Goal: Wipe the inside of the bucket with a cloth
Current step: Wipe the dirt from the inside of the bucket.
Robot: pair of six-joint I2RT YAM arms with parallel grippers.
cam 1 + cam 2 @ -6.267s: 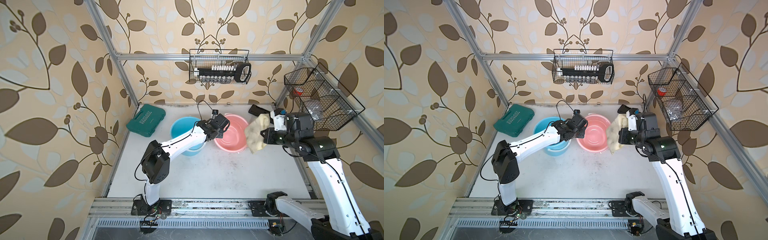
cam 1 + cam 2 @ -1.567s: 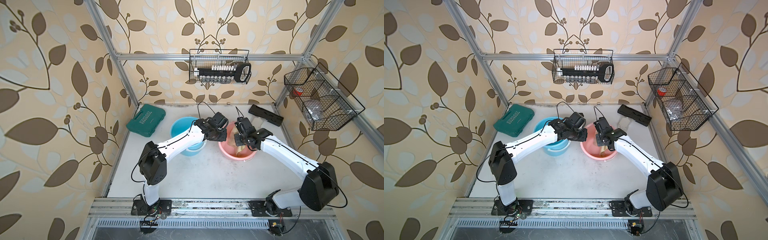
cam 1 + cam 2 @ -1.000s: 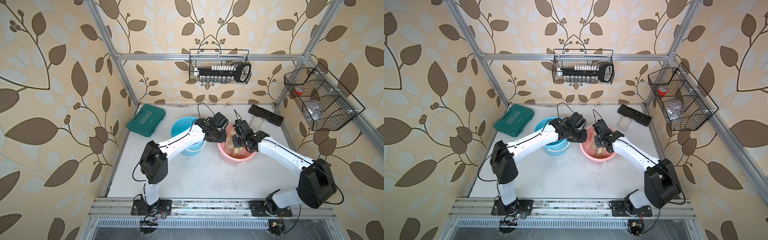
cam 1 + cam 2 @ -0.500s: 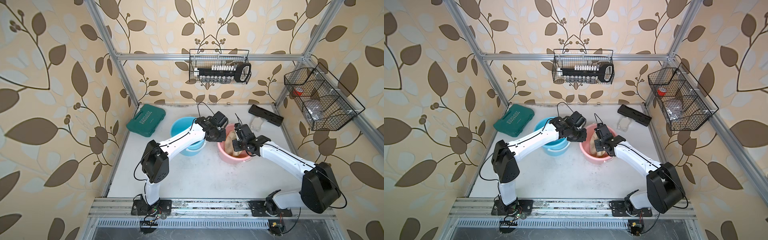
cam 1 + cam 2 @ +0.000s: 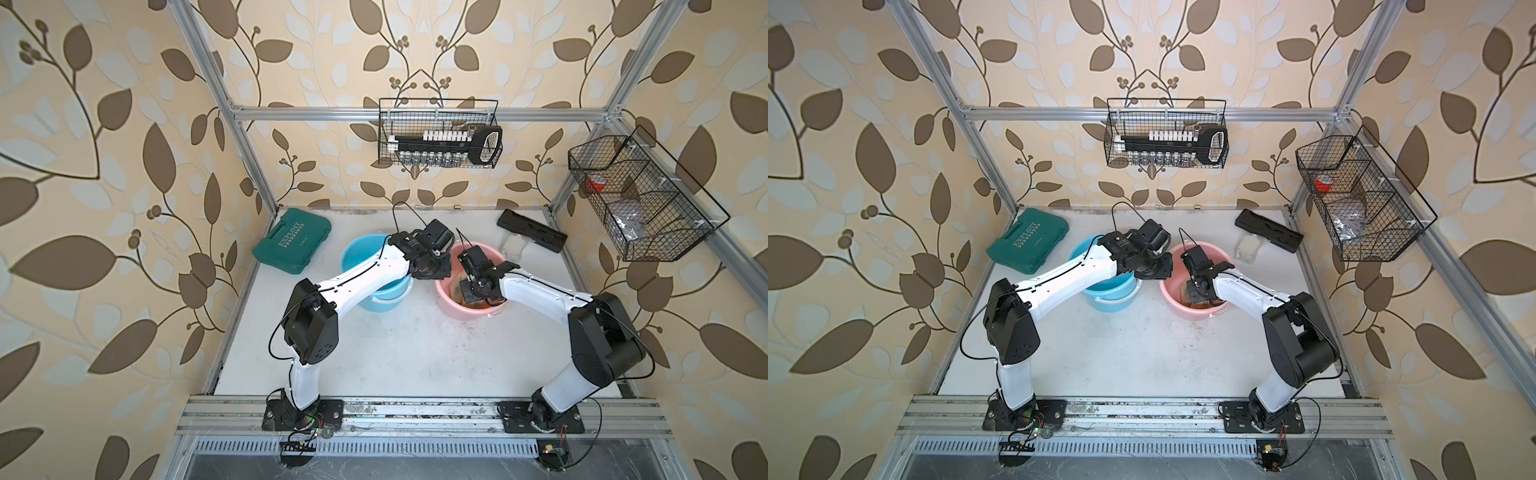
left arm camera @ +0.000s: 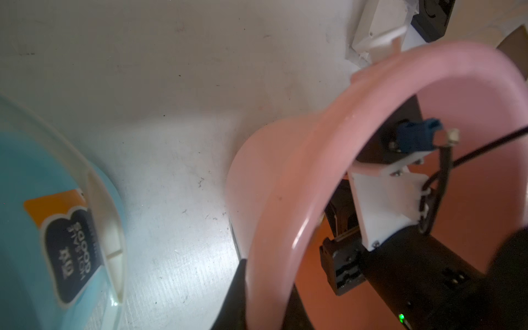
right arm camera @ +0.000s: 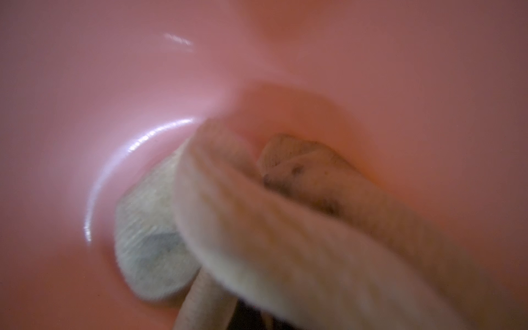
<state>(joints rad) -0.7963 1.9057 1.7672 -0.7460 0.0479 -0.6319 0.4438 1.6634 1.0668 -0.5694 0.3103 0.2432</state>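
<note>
The cloth [image 7: 285, 228] lay bunched at the bottom of the pink bucket [image 5: 465, 313], its stained folds pressed against the floor and lower wall (the right wrist view was blurred, but the brownish marks showed). In both top views only a dingy patch of it [image 5: 1200, 306] was visible under the arm. The right gripper [image 5: 473, 293] reached down inside the bucket, clenched on the cloth, whose folds ran straight back to it; the fingers themselves were hidden. The left gripper [image 6: 268, 285] was clamped on the bucket's rim on the side facing the blue bucket [image 5: 361, 257], with one dark finger outside the wall and one inside. The two buckets stood upright, just beside each other, on the white table [image 5: 395, 345]. A green case [image 5: 293, 245] lay near the back left corner, and a black tray [image 5: 532, 230] near the back right.
</note>
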